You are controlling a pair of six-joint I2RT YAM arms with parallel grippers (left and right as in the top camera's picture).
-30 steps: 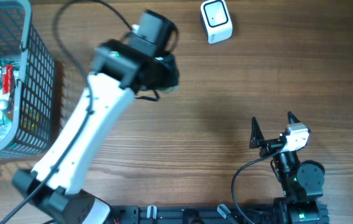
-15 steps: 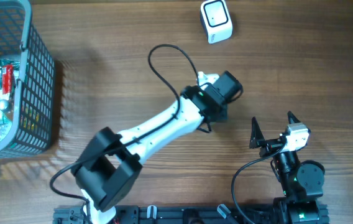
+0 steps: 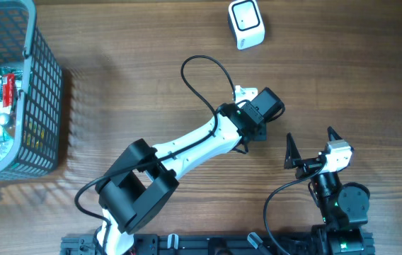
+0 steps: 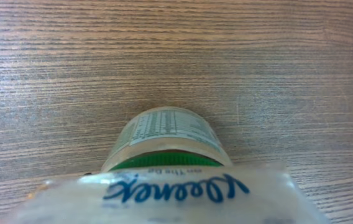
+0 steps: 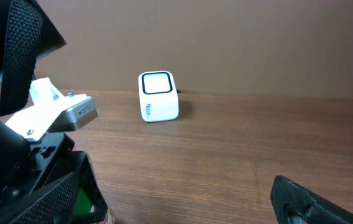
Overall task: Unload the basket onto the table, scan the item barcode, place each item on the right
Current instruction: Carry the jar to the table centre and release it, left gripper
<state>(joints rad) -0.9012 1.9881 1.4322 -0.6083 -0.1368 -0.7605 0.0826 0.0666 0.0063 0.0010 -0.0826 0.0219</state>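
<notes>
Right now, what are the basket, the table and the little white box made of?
The basket looks like grey plastic: a moulded open grid, matte. The table looks like wood or a wood-look laminate: brown grain lines, smooth. The little white box seems smooth hard plastic, with rounded corners and a faint shine.

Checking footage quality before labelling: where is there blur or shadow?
Left wrist view: the Kleenex pack nearest the lens is soft, the table grain sharp. Right wrist view: barcode scanner crisp, claw finger dark, blurred. Overhead view: basket casts a grid shadow.
</notes>
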